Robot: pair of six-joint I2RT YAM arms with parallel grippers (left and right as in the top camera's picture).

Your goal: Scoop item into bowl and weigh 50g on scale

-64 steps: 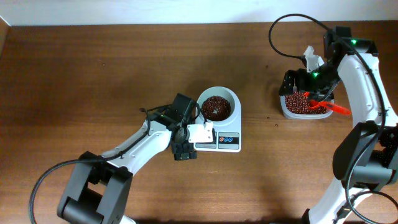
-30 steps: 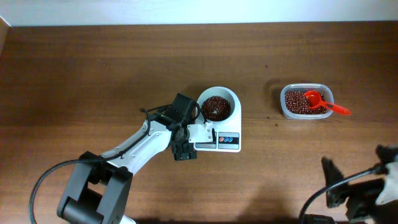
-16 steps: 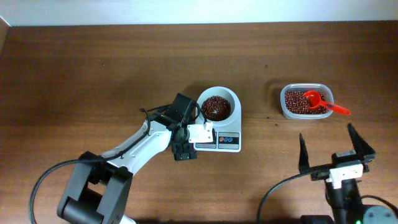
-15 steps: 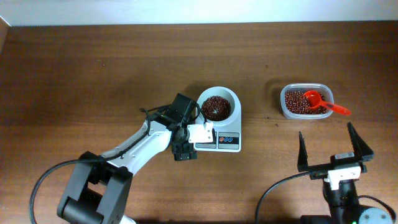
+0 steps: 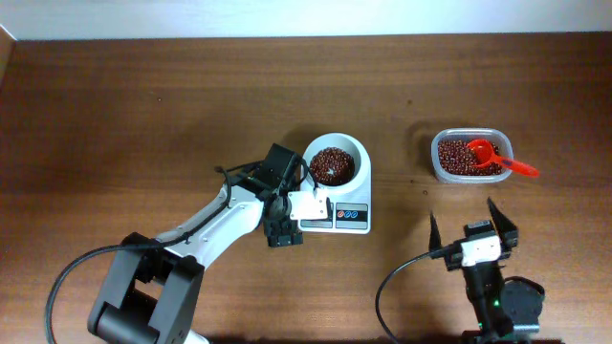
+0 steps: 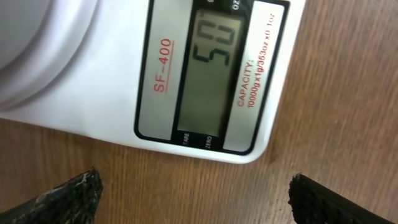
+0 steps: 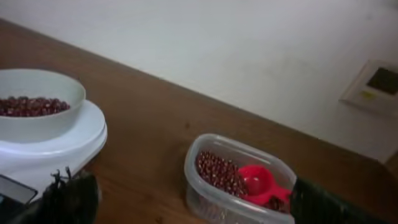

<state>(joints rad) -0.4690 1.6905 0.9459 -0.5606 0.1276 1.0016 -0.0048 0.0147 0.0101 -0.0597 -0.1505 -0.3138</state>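
Observation:
The white bowl [image 5: 333, 145] holds a heap of red-brown beans [image 5: 331, 164] and sits on the white scale [image 5: 352, 218]. My left gripper [image 5: 285, 232] is open and empty at the scale's front-left. In the left wrist view the scale [image 6: 155, 81] shows "50" on its display, and the gripper [image 6: 194, 182] is over bare wood. My right gripper [image 5: 469, 229] is open and empty near the table's front, short of the clear tub. The right wrist view shows its gripper [image 7: 186, 202], the bowl [image 7: 37, 118] and the scale [image 7: 74, 146].
A clear plastic tub [image 5: 435, 164] of beans stands at the right with a red scoop [image 5: 488, 155] lying in it, handle over the right rim. It also shows in the right wrist view [image 7: 211, 193] with the scoop [image 7: 260, 182]. A few loose beans lie beside the tub.
My right arm left the tub and pulled back to the table's front with its gripper open. The red scoop stays in the tub. The left arm has not moved.

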